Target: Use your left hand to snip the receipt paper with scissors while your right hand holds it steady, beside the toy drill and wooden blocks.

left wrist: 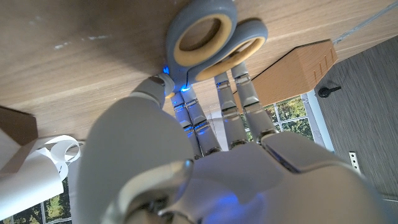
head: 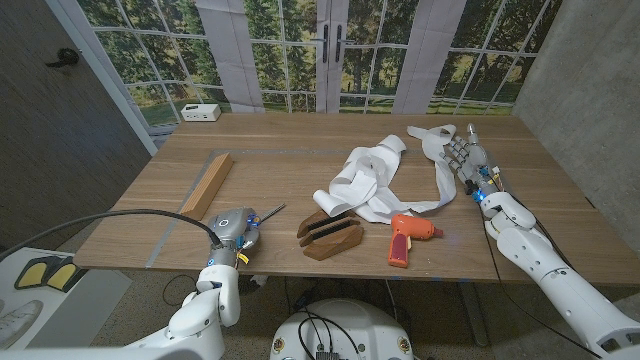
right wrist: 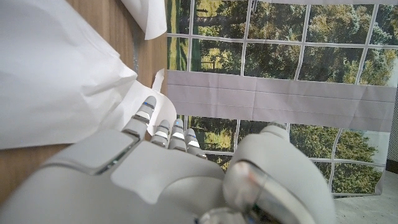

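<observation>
The white receipt paper (head: 365,175) lies crumpled at the table's middle, and a strip of it loops right and back to a far end (head: 430,133). My right hand (head: 463,160) is stretched out beside that end, fingers straight and apart; the paper (right wrist: 56,74) lies next to its fingertips (right wrist: 146,111). The grey-handled scissors (head: 264,215) are held near the front edge, blades pointing at the paper. My left hand (head: 231,227) holds their handles. In the left wrist view its straight fingers (left wrist: 239,87) reach up to the handle loops (left wrist: 211,37), and its thumb and fingers grip the scissors.
An orange toy drill (head: 408,237) and a dark slotted wooden block (head: 330,235) lie at the front middle. A long light wooden block (head: 207,185) lies to the left. A small white box (head: 200,112) sits at the far left corner.
</observation>
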You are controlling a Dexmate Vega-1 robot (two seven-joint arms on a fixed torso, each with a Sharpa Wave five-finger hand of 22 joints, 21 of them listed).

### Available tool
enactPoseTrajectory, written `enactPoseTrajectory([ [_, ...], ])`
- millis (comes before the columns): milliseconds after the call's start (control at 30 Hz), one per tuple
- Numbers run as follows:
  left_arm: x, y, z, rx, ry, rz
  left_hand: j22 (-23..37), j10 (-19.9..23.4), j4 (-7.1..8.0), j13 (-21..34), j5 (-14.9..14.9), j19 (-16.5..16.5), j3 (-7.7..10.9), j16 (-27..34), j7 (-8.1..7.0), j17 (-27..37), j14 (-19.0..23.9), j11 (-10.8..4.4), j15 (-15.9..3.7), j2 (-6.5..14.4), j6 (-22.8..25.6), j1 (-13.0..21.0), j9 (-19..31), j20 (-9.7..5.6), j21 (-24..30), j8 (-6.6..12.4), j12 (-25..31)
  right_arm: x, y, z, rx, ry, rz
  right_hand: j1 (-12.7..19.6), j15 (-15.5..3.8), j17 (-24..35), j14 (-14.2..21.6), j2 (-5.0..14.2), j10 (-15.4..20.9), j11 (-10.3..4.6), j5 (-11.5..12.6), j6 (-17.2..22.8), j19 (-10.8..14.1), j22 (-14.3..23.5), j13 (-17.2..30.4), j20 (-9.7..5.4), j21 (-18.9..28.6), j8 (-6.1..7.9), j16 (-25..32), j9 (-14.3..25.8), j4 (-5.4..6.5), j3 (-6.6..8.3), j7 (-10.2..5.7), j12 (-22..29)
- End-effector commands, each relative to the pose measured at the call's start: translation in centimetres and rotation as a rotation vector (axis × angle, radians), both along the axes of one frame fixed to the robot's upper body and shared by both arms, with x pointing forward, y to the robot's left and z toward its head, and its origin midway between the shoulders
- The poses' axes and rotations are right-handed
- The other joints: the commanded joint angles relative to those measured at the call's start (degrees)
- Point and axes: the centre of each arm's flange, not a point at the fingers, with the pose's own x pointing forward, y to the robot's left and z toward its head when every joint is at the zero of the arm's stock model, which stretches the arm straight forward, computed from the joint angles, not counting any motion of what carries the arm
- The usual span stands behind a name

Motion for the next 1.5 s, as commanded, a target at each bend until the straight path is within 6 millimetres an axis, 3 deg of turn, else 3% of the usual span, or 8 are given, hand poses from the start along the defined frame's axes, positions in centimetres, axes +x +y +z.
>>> enactPoseTrajectory([
  [33, -0.2, -0.1, -2.0, 0.03, 0.016, -0.011, 4.5, 1.1, 0.11, 18.6, 1.5, 5.3, -0.38, -0.8, -4.12, 25.7, 14.0, -1.63, -19.27, 3.4, 2.5, 8.2, 24.0, -12.05, 12.2, 12.34, 3.4, 0.0, 0.1, 0.0, 0.011, 0.001, 0.004, -0.2, -0.13, 0.2, 0.1, 0.29, -0.3, -0.11, -0.2, -0.3, 0.2, 0.2, 0.2, 0.2, 0.3, -0.1, 0.3, 0.2, -0.23, 0.11, 0.01, -0.2],
  [500, -1.0, 0.6, -1.6, 0.014, -0.082, -0.042, 2.0, 2.9, -0.09, 18.7, 5.7, 3.7, 0.14, -2.1, -4.86, 27.6, 15.6, -1.79, -19.19, 2.5, 4.7, 8.1, 22.3, -11.95, 15.2, 12.79, 3.1, 0.2, 0.5, -0.1, 0.029, 0.002, 0.015, -0.3, -0.07, 0.2, 0.1, 0.29, -0.3, -0.18, -0.2, -0.3, 0.1, 0.2, 0.2, 0.25, 0.1, -0.07, 0.3, 0.2, -0.28, 0.15, 0.0, -0.1],
  [1067, -3.0, 0.5, 1.3, -0.006, -0.15, -0.044, 0.8, 3.9, -0.01, 18.3, 7.4, 3.0, 0.43, -3.2, -4.54, 28.7, 16.4, -1.77, -19.2, 2.1, 5.4, 8.0, 21.3, -11.91, 17.5, 12.85, 2.6, 0.9, 0.8, -0.1, 0.024, 0.013, 0.016, -0.3, 0.02, 0.2, 0.1, 0.35, -0.4, -0.17, -0.2, -0.3, 0.1, 0.2, 0.2, 0.24, 0.0, -0.01, 0.3, 0.2, -0.39, 0.25, -0.03, -0.1],
  [1500, -3.2, 0.3, 1.9, 0.01, -0.171, -0.045, 0.3, 4.0, 0.04, 18.1, 8.1, 2.4, 0.64, -4.0, -4.62, 29.3, 16.6, -1.76, -19.22, 1.9, 5.5, 7.9, 20.8, -11.82, 18.6, 12.85, 2.2, 1.4, 0.8, -0.5, 0.036, 0.022, 0.023, -0.4, -0.04, 0.2, 0.0, 0.33, -0.4, -0.14, -0.2, -0.3, -0.1, 0.2, 0.2, 0.32, -0.2, 0.02, 0.3, 0.2, -0.45, 0.28, -0.02, -0.1],
])
